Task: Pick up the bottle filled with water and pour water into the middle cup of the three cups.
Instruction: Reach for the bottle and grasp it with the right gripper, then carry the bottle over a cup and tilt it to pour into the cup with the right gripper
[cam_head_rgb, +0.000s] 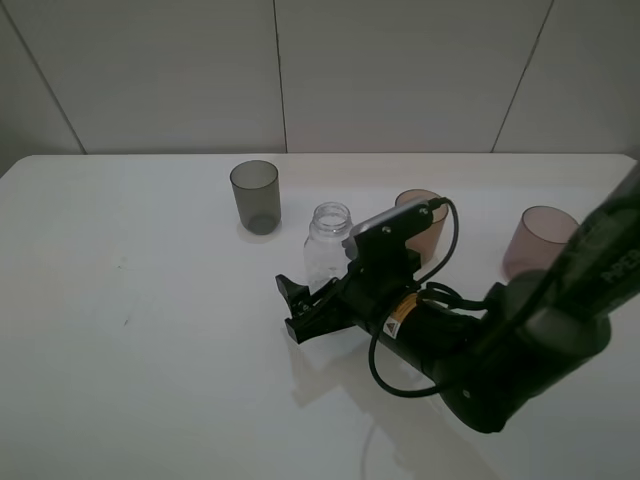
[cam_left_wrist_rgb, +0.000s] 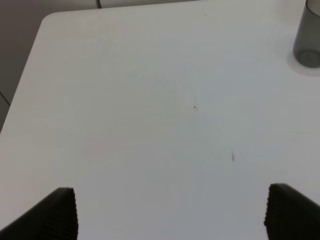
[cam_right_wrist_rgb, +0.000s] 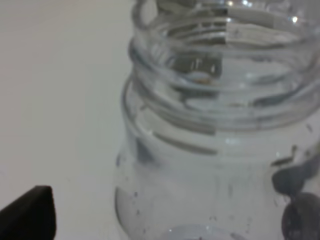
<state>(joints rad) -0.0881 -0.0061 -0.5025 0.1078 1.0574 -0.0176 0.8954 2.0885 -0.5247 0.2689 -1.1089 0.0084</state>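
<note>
Right tool (cam_head_rgb: 290, 308) apart; small clear plastic bottle (cam_head_rgb: 328, 240) close ahead. Off-centre closure could topple it, causing spillage.

white table (cam_head_rgb: 150, 300), pale panelled wall (cam_head_rgb: 400, 70)

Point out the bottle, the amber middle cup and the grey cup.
bottle (cam_head_rgb: 324, 240): exterior high view, on its clear body.
amber middle cup (cam_head_rgb: 430, 238): exterior high view, on its exposed wall.
grey cup (cam_head_rgb: 255, 197): exterior high view, on its side wall.

Right gripper (cam_head_rgb: 297, 307) low, jaws apart, left gripper (cam_left_wrist_rgb: 170, 212) spread wide
</note>
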